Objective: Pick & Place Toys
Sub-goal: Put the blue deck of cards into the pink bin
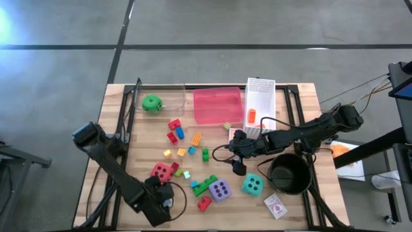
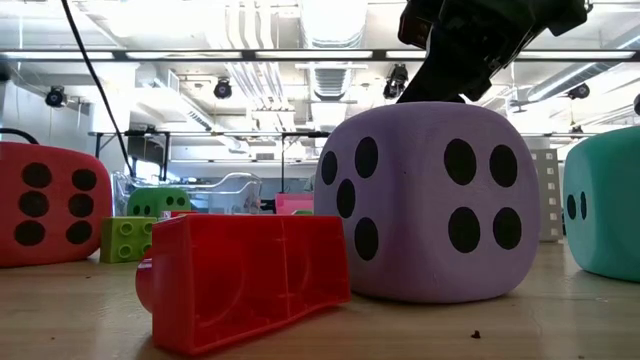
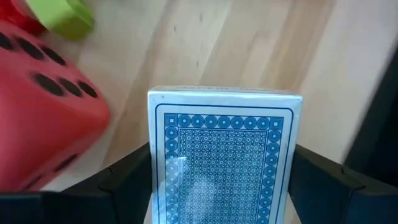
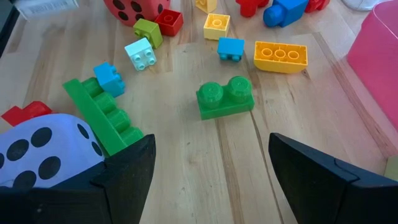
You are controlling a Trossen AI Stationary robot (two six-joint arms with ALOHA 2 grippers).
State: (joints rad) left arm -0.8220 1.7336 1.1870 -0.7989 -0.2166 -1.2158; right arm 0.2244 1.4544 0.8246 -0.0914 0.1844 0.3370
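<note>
The left gripper [image 3: 221, 186] holds a blue-backed card pack [image 3: 224, 155] upright between its fingers at the surface's near edge, beside the red die [image 3: 43, 106]. Farther in, the right gripper [image 4: 211, 171] hangs with fingers wide over bare wood, a green brick [image 4: 225, 98] just ahead, the purple die [image 4: 43, 152] alongside, with scattered bricks beyond.

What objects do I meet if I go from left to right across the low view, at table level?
Red die → small green brick → red brick lying in front → purple die → teal die at the right edge.
</note>
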